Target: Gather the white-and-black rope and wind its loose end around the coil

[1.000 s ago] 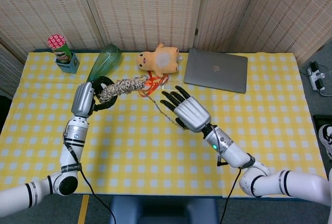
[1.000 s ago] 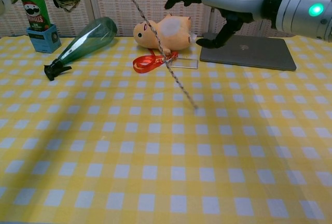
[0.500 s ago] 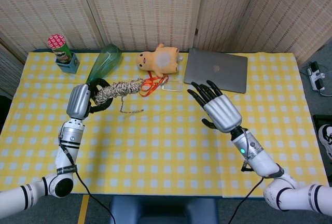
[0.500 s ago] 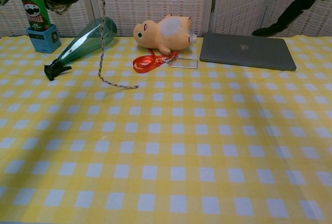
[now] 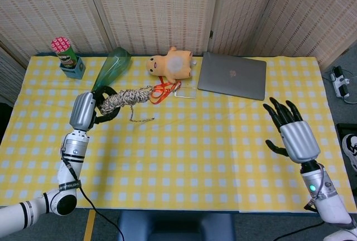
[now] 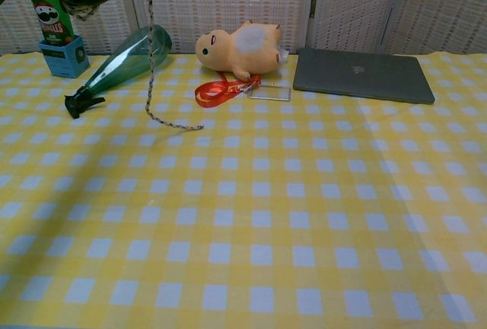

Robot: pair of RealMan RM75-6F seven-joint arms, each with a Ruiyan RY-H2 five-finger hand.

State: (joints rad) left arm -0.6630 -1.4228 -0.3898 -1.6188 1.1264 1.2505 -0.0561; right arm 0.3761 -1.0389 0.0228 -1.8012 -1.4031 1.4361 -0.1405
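I've got the white-and-black rope (image 5: 124, 96) bunched in my left robot hand (image 5: 85, 111), fingers wrapped round the coil's near end, held up off the counter (image 5: 184, 157) near its far-left part, just in front of the green bottle (image 5: 110, 67). Gathering looks mostly done. Winding, I can't judge — the loose end (image 6: 152, 62) drops straight down from the bundle and its tip lies curled on the cloth, with a short tail left to wrap.

Rope itself: thin speckled cord, bundled into a fat, fuzzy oblong, strands uneven — not a tidy coil. Can't tell from either view if any turns already go round it.

Right robot hand (image 5: 293, 131) is well apart, over the counter's right edge, fingers spread, holding nothing; chest cam doesn't show it. Nearby, fwiw: orange plush toy (image 5: 170, 63), red lanyard (image 5: 163, 91), laptop (image 5: 232, 75), chip can (image 5: 66, 54).
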